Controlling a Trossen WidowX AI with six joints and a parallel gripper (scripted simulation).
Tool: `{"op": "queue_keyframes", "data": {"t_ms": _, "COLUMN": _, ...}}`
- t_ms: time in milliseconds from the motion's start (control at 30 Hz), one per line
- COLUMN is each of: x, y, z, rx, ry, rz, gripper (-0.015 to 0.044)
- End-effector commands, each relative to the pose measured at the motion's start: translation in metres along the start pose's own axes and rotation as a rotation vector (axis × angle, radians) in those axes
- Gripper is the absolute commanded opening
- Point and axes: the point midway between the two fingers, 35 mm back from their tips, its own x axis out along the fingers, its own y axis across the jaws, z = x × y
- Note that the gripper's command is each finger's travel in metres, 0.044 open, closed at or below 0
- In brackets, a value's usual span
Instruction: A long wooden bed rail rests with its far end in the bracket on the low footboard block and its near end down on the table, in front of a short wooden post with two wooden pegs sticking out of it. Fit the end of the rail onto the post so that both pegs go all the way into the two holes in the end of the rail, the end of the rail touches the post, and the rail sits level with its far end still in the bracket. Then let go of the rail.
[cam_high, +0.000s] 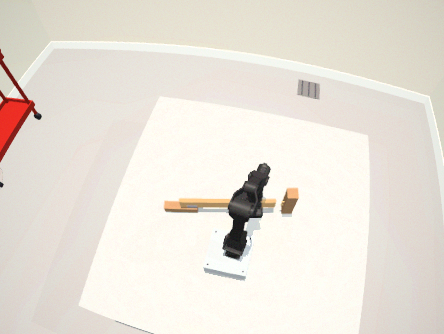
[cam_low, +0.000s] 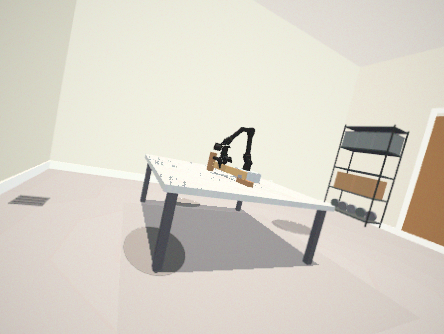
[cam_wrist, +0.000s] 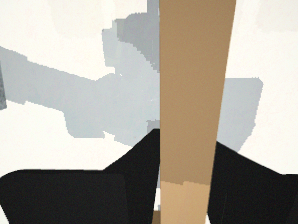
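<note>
The long light-wood rail (cam_high: 210, 202) (cam_low: 235, 171) (cam_wrist: 195, 75) has its far end over the footboard block (cam_high: 172, 206) (cam_low: 245, 183). Whether it sits fully in the bracket is too small to tell. My gripper (cam_low: 222, 162) (cam_wrist: 173, 134) is shut on the rail, nearer its post end; the arm hides the fingertips in the top view. The rail looks raised off the table, with a shadow beside it. The post (cam_high: 291, 201) (cam_low: 210, 161) stands upright beyond the rail's near end, with a small gap between them. Small pegs show faintly in that gap. The holes are not visible.
The arm's white base plate (cam_high: 225, 266) (cam_low: 254, 177) sits beside the rail on the white table (cam_high: 150, 270) (cam_low: 200, 192). The arm reaches over the rail. A shelf rack (cam_low: 367, 155) and a red cart (cam_high: 12, 122) stand away from the table.
</note>
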Motion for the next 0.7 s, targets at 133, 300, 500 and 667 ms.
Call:
{"op": "queue_keyframes", "data": {"t_ms": 133, "x": -0.0029, "y": -0.0008, "z": 0.0001, "rx": 0.000, "ry": -0.001, "rz": -0.004, "gripper": 0.0000}}
{"op": "queue_keyframes", "data": {"t_ms": 300, "x": -0.0020, "y": -0.0009, "z": 0.0001, "rx": 0.000, "ry": -0.001, "rz": -0.004, "gripper": 0.0000}}
{"op": "queue_keyframes", "data": {"t_ms": 500, "x": -0.0006, "y": -0.0011, "z": 0.0001, "rx": 0.000, "ry": -0.001, "rz": -0.004, "gripper": 0.0000}}
{"op": "queue_keyframes", "data": {"t_ms": 667, "x": 0.0002, "y": -0.0013, "z": 0.0001, "rx": 0.000, "ry": -0.001, "rz": -0.004, "gripper": 0.0000}}
